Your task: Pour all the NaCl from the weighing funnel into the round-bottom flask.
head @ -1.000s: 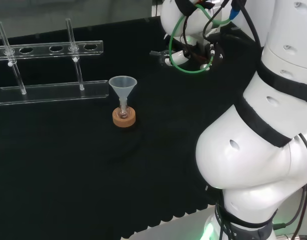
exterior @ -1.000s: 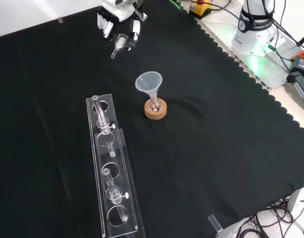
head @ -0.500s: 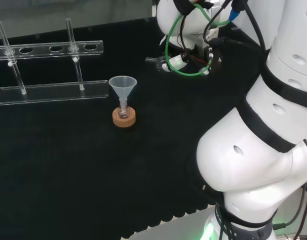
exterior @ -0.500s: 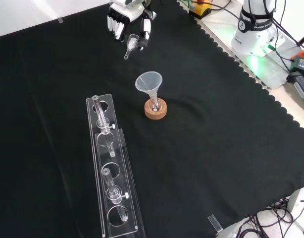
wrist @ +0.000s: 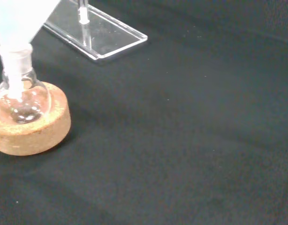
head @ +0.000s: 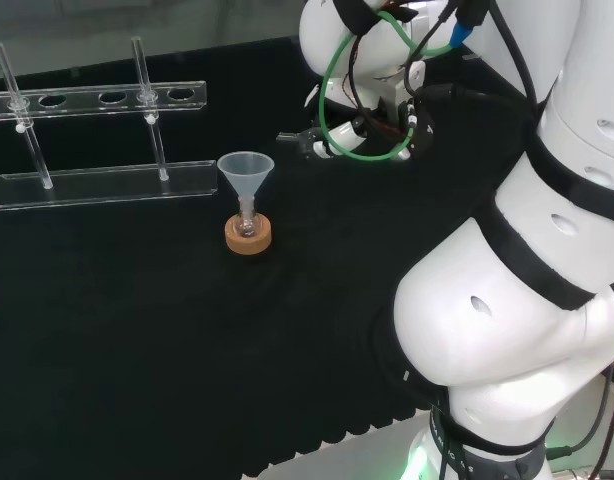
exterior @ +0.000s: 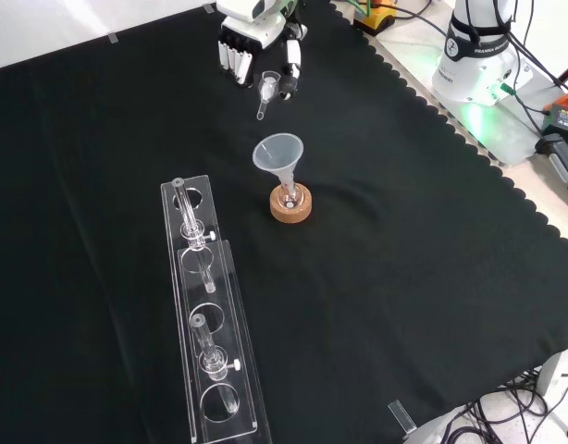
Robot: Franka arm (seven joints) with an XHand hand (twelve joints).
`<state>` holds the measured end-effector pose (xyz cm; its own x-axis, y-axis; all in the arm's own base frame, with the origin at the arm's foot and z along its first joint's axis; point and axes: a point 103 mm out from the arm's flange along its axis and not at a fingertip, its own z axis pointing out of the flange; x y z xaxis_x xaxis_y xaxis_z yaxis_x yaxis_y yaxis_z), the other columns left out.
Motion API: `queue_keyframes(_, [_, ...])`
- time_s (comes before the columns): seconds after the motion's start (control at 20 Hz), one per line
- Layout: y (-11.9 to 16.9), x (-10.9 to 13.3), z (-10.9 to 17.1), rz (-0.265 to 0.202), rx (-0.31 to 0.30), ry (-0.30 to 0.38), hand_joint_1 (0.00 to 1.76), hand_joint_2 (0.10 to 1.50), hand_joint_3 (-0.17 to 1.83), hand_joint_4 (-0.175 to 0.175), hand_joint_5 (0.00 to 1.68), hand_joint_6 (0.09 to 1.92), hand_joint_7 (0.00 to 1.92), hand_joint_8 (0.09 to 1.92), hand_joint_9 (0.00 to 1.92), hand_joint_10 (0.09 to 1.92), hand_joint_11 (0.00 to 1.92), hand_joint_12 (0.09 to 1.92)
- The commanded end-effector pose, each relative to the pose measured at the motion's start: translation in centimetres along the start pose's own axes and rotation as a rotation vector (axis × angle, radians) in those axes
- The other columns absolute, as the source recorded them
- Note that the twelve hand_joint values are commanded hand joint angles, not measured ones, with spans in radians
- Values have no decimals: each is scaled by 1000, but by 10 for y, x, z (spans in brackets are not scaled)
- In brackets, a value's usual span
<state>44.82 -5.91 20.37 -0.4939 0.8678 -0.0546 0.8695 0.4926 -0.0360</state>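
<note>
Front view | hand (exterior: 256, 42) fingers down | pinching weighing funnel (exterior: 265, 92) | above-behind flask (exterior: 287, 196)

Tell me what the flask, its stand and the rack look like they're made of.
Flask: clear glass by the look; the stand shows through its glossy bulb. Stand: cork, going by its tan, speckled, matte surface. Rack: clear, glossy sheet with bright edges, probably acrylic, though glass can't be ruled out.

Head behind, front opposite, wrist close: shared cork stand (head: 249, 236).
</note>
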Motion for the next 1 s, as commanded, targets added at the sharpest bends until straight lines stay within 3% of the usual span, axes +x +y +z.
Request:
queue_keyframes(0.05, [8,6,2,-24,17,1,724,1047,454,-157,1136,1887,1423,1496,1588,916,1503,786])
queue_keyframes(0.4, [17,8,6,-37,53,-11,724,1045,458,-149,1137,1886,1425,1496,1590,916,1506,785])
queue_keyframes(1.0, [27,16,9,-78,174,-79,730,1042,466,-129,1145,1883,1429,1493,1591,917,1509,784])
